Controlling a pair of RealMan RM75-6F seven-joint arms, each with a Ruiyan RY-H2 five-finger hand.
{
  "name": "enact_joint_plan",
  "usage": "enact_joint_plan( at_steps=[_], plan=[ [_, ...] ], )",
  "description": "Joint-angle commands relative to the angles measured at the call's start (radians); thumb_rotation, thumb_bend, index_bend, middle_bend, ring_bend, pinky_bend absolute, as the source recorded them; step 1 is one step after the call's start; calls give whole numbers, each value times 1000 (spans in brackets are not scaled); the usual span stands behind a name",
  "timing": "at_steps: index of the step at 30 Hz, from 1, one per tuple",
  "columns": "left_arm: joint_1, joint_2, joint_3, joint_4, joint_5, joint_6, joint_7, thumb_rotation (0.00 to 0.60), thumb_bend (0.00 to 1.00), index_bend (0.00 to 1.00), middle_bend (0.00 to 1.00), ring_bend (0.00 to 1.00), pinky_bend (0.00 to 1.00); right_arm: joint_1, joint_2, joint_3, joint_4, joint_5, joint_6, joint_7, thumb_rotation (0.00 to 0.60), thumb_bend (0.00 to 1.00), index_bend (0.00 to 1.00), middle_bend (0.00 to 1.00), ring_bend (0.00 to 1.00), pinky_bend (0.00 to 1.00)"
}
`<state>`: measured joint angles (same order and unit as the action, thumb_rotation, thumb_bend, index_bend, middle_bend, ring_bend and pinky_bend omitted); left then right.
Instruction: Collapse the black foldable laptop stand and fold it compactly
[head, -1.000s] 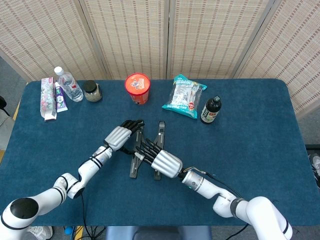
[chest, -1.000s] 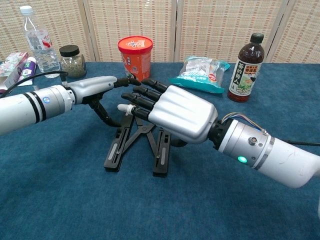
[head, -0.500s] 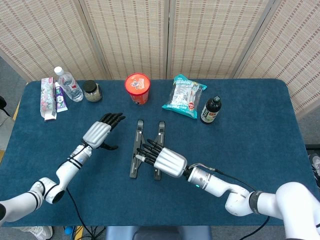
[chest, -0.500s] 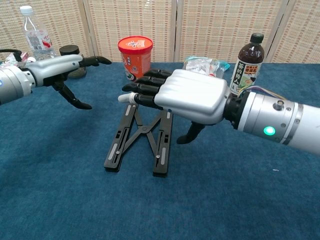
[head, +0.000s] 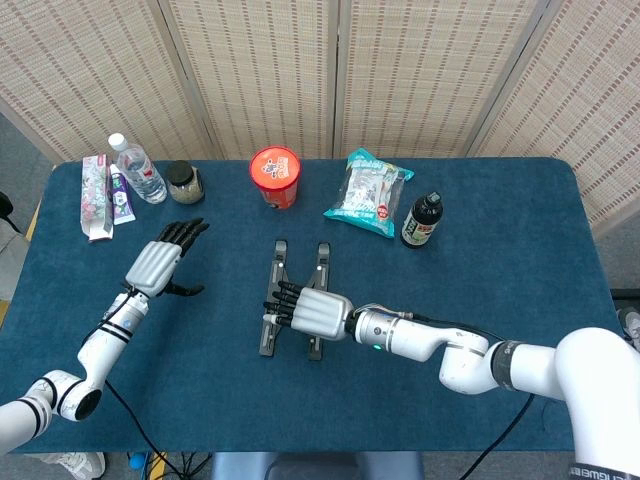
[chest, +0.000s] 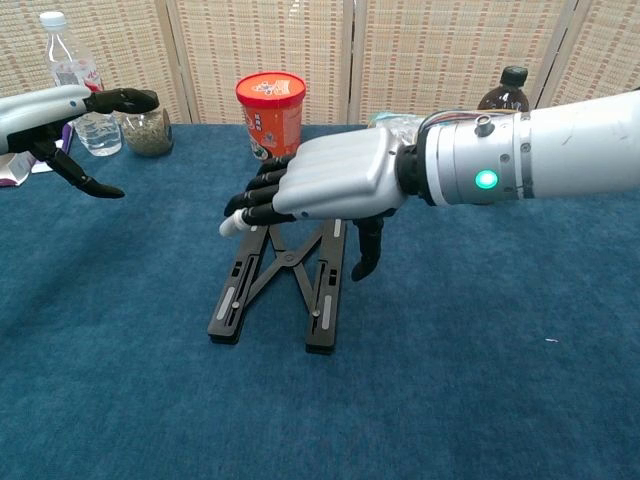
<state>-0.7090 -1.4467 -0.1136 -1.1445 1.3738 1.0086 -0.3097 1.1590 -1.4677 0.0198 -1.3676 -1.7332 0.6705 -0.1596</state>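
Observation:
The black foldable laptop stand (head: 322, 265) lies flat at the table's middle, its two rails joined by crossed struts (chest: 283, 262). My right hand (head: 310, 310) hovers palm down over it, fingers spread toward the left rail. Its thumb (chest: 365, 250) points down beside the right rail. In the chest view, the right hand (chest: 325, 185) holds nothing. My left hand (head: 157, 264) is well off to the left of the stand, raised above the table. Its fingers are apart and empty, and it shows at the left edge in the chest view (chest: 50, 105).
Along the far side stand a red cup (head: 275, 175), a snack bag (head: 368, 192), a dark bottle (head: 421, 220), a small jar (head: 184, 182), a water bottle (head: 137, 170) and toothpaste boxes (head: 100, 195). A blue cloth covers the table (head: 520, 260).
My left hand drew away from the stand to the left. My right hand swung round to hover palm down over the stand, which now lies flat.

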Motion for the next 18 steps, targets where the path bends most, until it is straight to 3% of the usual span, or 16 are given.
enact_joint_plan(
  at_steps=[1,18],
  plan=[
    [7,-1,-5,6,-5,1,-13,600,115,0,0,0,7,28,-32,-24,43,-30,-21,38,600,0,0,0,0,0],
    [29,-18,-14,73,-5,-19,-97,600,115,0,0,0,6,112,-185,-131,287,-143,30,236,600,0,0,0,0,0]
  ],
)
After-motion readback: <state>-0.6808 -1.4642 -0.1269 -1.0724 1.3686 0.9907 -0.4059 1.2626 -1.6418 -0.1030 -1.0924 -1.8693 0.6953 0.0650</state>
